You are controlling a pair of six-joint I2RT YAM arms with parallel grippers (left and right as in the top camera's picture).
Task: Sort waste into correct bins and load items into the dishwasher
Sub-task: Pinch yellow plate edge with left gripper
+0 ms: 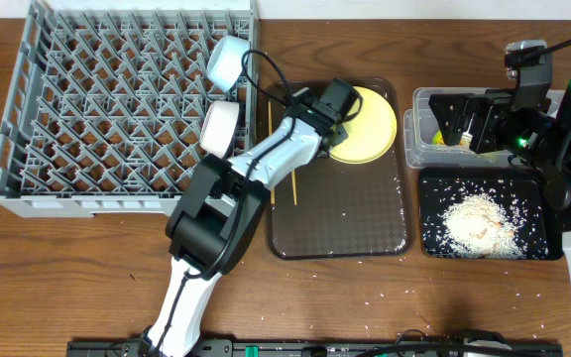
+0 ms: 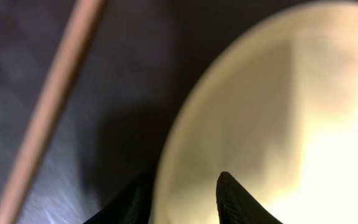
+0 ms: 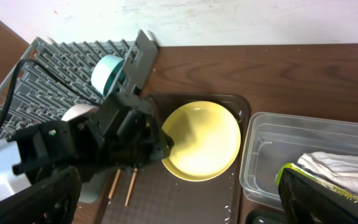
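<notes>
The yellow plate (image 1: 373,121) (image 3: 204,140) (image 2: 278,112) lies on the dark brown serving tray (image 1: 345,213). My left gripper (image 1: 337,127) (image 2: 182,199) is open, its fingers astride the plate's left rim. Two chopsticks (image 1: 293,183) (image 3: 130,186) lie on the tray's left side. A light blue bowl (image 1: 228,59) and a white bowl (image 1: 219,127) stand on edge at the right side of the dish rack (image 1: 117,109). My right gripper (image 1: 454,124) (image 3: 176,180) is open and empty above the clear tub (image 1: 419,139), which holds the white wrapper (image 3: 337,165) and the packet (image 3: 294,169).
The black tray (image 1: 434,188) in front of the tub holds a heap of rice (image 1: 479,223). Loose grains lie on the serving tray and on the table at the front. The left arm stretches across the rack's right edge.
</notes>
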